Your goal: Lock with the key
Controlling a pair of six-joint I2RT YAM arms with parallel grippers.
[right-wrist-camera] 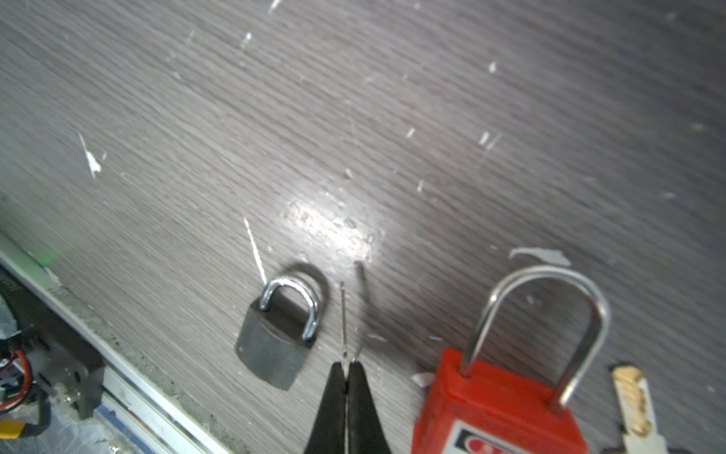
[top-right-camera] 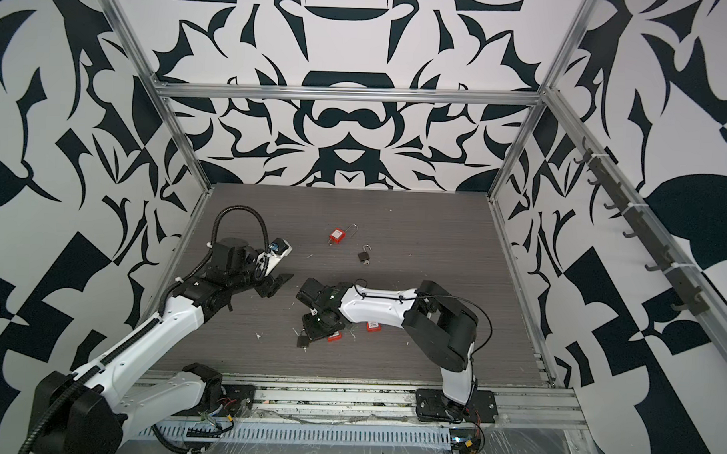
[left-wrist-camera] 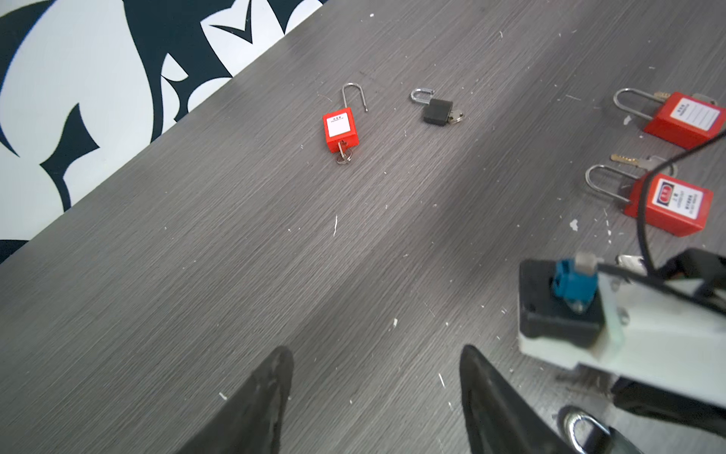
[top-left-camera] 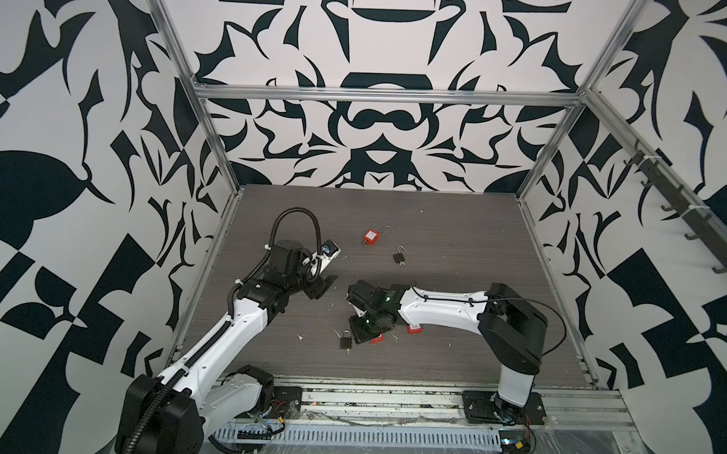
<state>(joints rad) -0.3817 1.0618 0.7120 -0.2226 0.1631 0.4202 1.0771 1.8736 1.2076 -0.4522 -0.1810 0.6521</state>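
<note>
My right gripper (right-wrist-camera: 346, 367) is shut on a thin silver key (right-wrist-camera: 343, 320), seen edge-on and sticking out past the fingertips. Just beside the key a small dark padlock (right-wrist-camera: 275, 340) lies flat on the table with its shackle seated; it shows in both top views (top-left-camera: 345, 339) (top-right-camera: 302, 340). The key's tip is apart from the padlock. My left gripper (left-wrist-camera: 375, 357) hovers open over bare table with nothing between its fingers, left of the right wrist in both top views (top-left-camera: 324, 287) (top-right-camera: 277, 284).
Two red padlocks (left-wrist-camera: 685, 120) (left-wrist-camera: 668, 204) with brass keys lie under the right arm; one (right-wrist-camera: 499, 401) is right beside the right gripper. Farther back lie a red padlock (top-left-camera: 372, 236) and a black one (top-left-camera: 399, 257), both with open shackles. The table's front rail (right-wrist-camera: 129, 377) is close.
</note>
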